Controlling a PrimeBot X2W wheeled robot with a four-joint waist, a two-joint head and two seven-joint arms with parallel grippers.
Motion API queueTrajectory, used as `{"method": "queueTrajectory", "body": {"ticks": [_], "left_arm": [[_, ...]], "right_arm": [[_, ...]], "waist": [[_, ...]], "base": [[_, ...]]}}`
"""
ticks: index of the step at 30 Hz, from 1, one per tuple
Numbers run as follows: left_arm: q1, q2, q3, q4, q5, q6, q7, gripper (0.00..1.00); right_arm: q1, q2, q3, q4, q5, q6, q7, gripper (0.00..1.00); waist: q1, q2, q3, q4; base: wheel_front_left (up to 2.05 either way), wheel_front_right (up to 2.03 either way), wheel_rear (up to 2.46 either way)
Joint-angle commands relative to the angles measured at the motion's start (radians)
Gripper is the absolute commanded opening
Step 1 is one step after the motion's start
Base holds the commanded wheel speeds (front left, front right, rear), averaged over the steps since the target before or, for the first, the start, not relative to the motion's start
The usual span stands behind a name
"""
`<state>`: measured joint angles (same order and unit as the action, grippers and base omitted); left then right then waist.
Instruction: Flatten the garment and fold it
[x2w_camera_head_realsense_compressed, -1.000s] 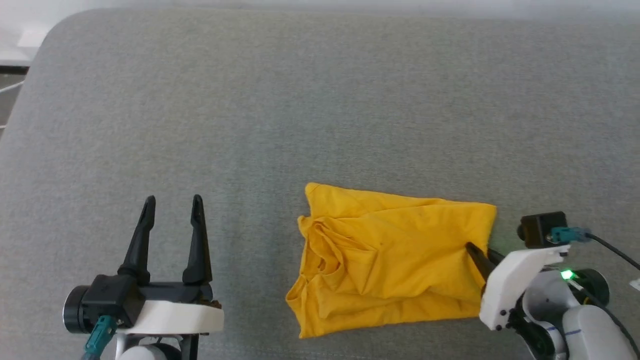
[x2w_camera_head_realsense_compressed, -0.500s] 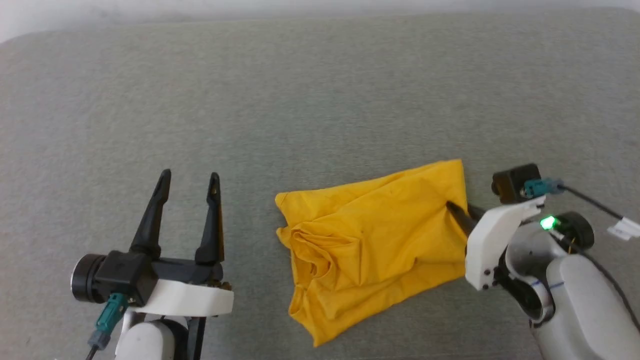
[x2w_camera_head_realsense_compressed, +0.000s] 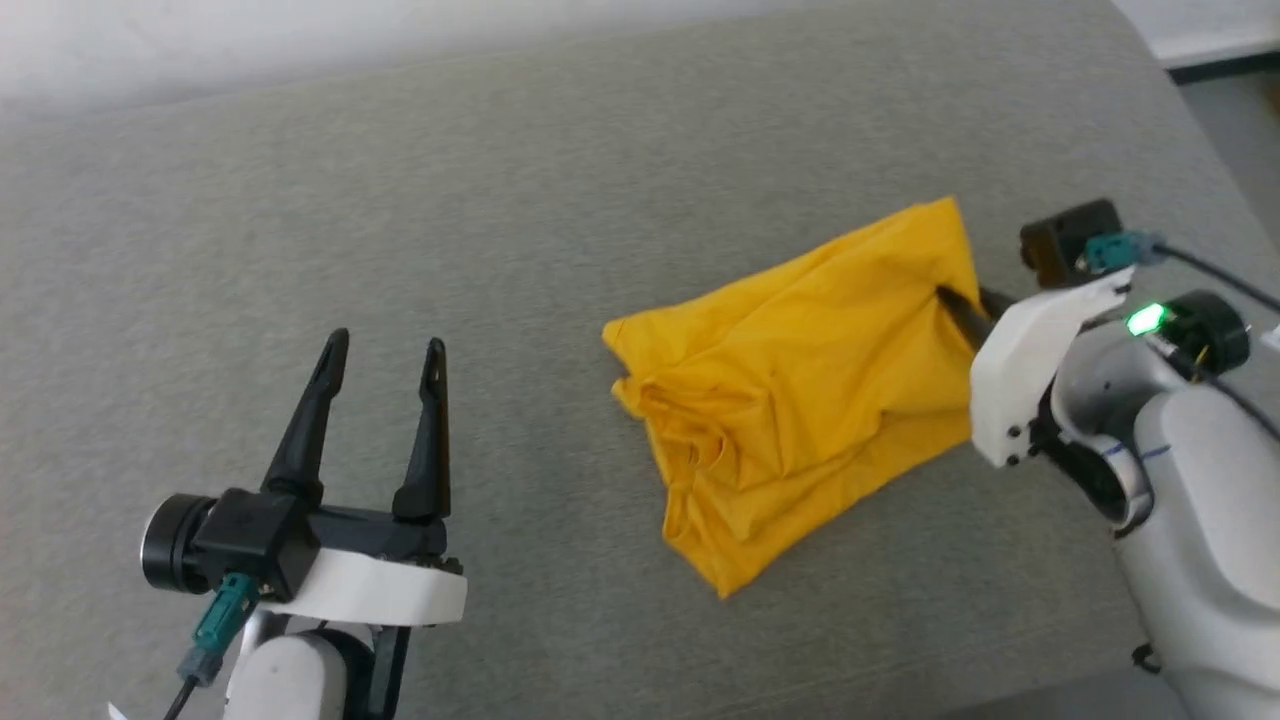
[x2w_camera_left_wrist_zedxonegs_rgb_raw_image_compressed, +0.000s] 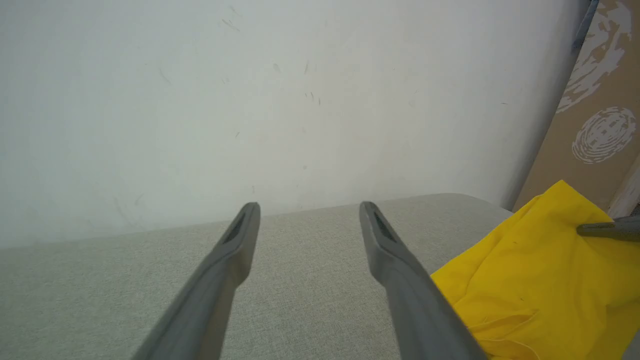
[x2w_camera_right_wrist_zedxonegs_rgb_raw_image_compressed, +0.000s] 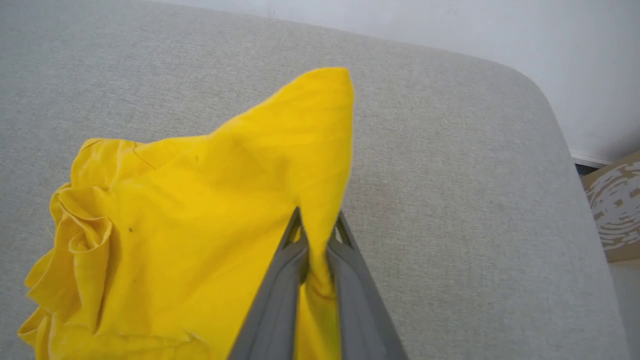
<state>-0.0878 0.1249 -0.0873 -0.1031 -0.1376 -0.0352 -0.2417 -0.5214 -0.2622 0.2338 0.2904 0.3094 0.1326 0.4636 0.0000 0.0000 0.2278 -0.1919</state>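
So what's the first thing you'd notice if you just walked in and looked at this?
The bright yellow garment jumps out first, lying crumpled right of middle on the grey padded surface. Next comes the right gripper, shut on the garment's right edge, with a green light glowing on that arm. The left gripper hangs open at the lower left, apart from the cloth.

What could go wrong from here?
The right gripper is shut on a thin edge of the shirt; the fabric may slip out.
The left gripper is open and apart from the shirt, so a one-sided pull may drag the bunched heap, not flatten it.
The shirt lies toward the cushion end and might slide off.
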Motion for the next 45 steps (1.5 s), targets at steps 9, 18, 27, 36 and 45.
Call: {"method": "queueTrajectory", "body": {"ticks": [9, 18, 27, 36, 45], "left_arm": [[-0.037, 0.039, 0.0, -0.042, 0.015, -0.004, 0.035, 1.0], [-0.081, 0.076, -0.008, -0.119, 0.039, -0.007, 0.079, 1.0], [-0.136, 0.109, -0.022, -0.195, 0.063, -0.015, 0.126, 1.0], [-0.197, 0.146, -0.053, -0.263, 0.102, -0.029, 0.166, 1.0], [-0.225, 0.156, -0.074, -0.276, 0.105, -0.037, 0.185, 1.0]], "right_arm": [[-0.133, -0.05, 0.004, 0.05, 0.003, -0.002, -0.037, 0.0], [-0.252, -0.111, -0.025, 0.08, -0.023, -0.002, -0.088, 0.0], [-0.346, -0.167, -0.084, 0.13, -0.046, -0.002, -0.151, 0.0], [-0.395, -0.229, -0.165, 0.186, -0.17, -0.002, -0.198, 0.0], [-0.419, -0.239, -0.272, 0.253, -0.27, -0.002, -0.248, 0.0]], "waist": [[0.0, 0.0, 0.076, -0.138], [0.0, 0.0, 0.191, -0.168], [0.0, 0.0, 0.306, -0.158], [0.0, 0.0, 0.403, -0.141], [0.0, 0.0, 0.456, -0.115]], "base": [[0.0, 0.0, 0.0], [0.0, 0.0, 0.0], [0.0, 0.0, 0.0], [0.0, 0.0, 0.0], [0.0, 0.0, 0.0]]}}
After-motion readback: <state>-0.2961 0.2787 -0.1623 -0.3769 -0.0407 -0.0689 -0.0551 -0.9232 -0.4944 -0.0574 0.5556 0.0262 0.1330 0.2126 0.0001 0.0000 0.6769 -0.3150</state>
